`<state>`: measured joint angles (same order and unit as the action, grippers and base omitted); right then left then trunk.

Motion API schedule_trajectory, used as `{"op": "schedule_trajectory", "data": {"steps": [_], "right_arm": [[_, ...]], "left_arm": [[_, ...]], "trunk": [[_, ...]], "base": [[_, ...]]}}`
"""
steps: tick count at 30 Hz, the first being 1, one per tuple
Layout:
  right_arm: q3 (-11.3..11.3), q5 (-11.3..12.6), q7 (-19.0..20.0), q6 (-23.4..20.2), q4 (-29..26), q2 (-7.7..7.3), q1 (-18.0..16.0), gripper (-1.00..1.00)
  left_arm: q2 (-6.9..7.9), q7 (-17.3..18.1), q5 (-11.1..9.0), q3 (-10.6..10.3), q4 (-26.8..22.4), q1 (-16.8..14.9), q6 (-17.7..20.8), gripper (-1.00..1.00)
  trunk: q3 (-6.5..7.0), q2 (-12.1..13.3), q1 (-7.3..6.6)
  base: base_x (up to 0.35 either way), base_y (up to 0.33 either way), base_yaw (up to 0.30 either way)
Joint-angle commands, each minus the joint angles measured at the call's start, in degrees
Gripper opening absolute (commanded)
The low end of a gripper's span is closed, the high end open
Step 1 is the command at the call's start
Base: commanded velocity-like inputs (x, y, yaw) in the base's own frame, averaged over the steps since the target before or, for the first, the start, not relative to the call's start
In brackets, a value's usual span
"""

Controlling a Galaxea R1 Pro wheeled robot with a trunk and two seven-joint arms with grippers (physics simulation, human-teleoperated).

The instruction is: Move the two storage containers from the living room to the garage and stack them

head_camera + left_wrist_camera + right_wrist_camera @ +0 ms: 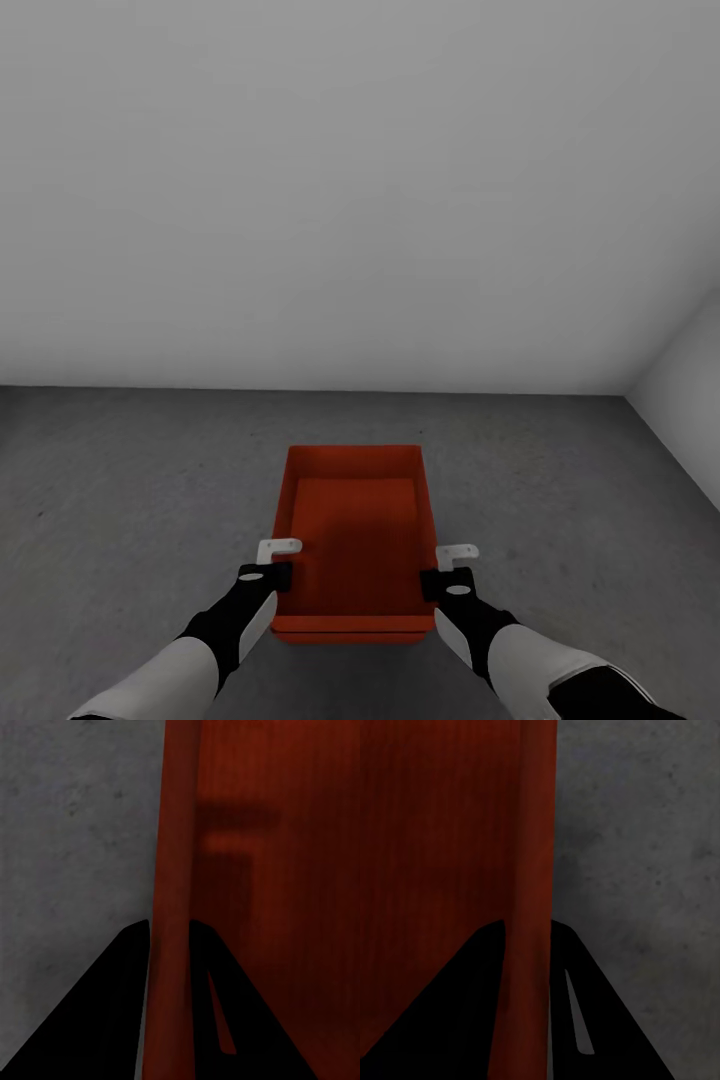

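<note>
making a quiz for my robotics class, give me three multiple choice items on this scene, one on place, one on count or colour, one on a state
1. Where does the box sit in the head view?
A. against the wall
B. over grey floor, between both arms
C. on a shelf

2. How many boxes show?
A. one
B. two
C. three

3. How does the left pincer meet the box?
A. hangs open above it
B. pinches its side wall
C. rests on the floor

Answers:
1 B: floor lies all around it, and the wall stands well behind.
2 A: a single orange-red box.
3 B: in the left wrist view the fingers straddle the wall; the right pincer does likewise on its side.
</note>
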<state>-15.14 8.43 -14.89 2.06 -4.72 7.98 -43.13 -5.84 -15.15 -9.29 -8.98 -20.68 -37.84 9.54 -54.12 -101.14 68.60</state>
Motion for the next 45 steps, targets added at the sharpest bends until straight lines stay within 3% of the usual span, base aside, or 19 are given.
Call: {"op": "schedule_trajectory", "data": {"steps": [1, 2, 30, 45], "right_arm": [[1.83, -0.06, -0.01, 1.98, -0.2, 1.69, 1.38, -1.0], [1.82, -0.08, 0.0, 1.95, -0.2, 1.69, 1.38, 1.0], [1.78, -0.03, 0.04, 1.21, -0.37, 1.49, 1.38, 1.0], [1.78, 0.17, 0.05, 1.22, -0.38, 1.44, 1.38, 1.0]], "left_arm": [[0.03, -0.85, -2.57, 1.1, -2.05, -0.04, -2.68, -1.0], [0.03, -0.85, -2.56, 1.09, -2.03, -0.04, -2.68, 1.0], [-0.04, -0.76, -2.75, 1.13, -2.19, -0.04, -2.61, 1.0], [0.16, -0.76, -2.76, 1.24, -2.23, -0.04, -2.18, 1.0]], "trunk": [[-0.04, 0.0, 0.02], [-0.04, 0.0, 0.02], [-0.04, 0.0, 0.02], [2.65, 6.02, -3.27]], "base": [[0.0, 0.0, 0.0], [0.0, 0.0, 0.0], [0.0, 0.0, 0.0], [0.0, 0.0, 0.0]]}}
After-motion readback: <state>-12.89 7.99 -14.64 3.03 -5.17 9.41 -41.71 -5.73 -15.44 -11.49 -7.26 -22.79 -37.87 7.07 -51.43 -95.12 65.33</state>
